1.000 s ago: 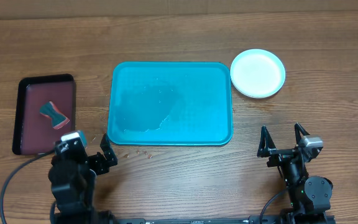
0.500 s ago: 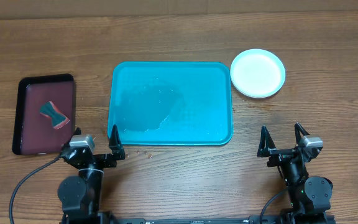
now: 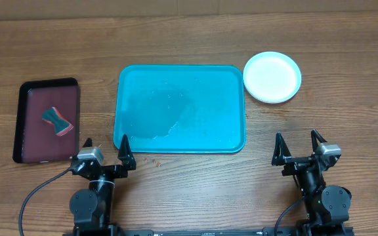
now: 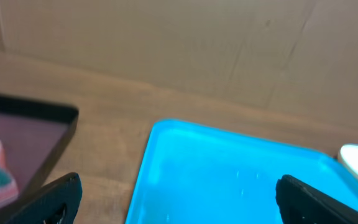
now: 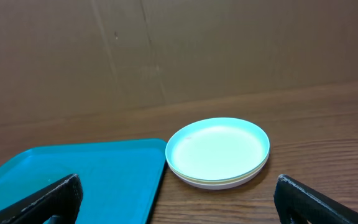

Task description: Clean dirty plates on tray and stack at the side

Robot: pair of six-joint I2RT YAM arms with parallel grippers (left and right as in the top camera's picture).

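The plates (image 3: pixel 272 77) sit in one stack on the bare table just right of the tray's far right corner, a pale mint one on top; in the right wrist view the plates (image 5: pixel 218 151) show a yellowish and a white rim beneath. The turquoise tray (image 3: pixel 180 108) lies mid-table with no plates on it and only a wet film. My left gripper (image 3: pixel 104 144) stands open at the tray's near left corner, empty, looking over the tray (image 4: pixel 229 180). My right gripper (image 3: pixel 297 139) stands open and empty, near the front edge below the plates.
A dark maroon tray (image 3: pixel 48 121) with a black rim lies left of the turquoise one and holds a teal and red sponge (image 3: pixel 58 120). A few small crumbs (image 3: pixel 153 159) lie on the wood in front of the turquoise tray. A cardboard wall (image 5: pixel 166 50) closes the far side.
My left arm has swung from the front left toward the tray's near left corner and now points straight ahead. The right arm, plates and trays have not moved.
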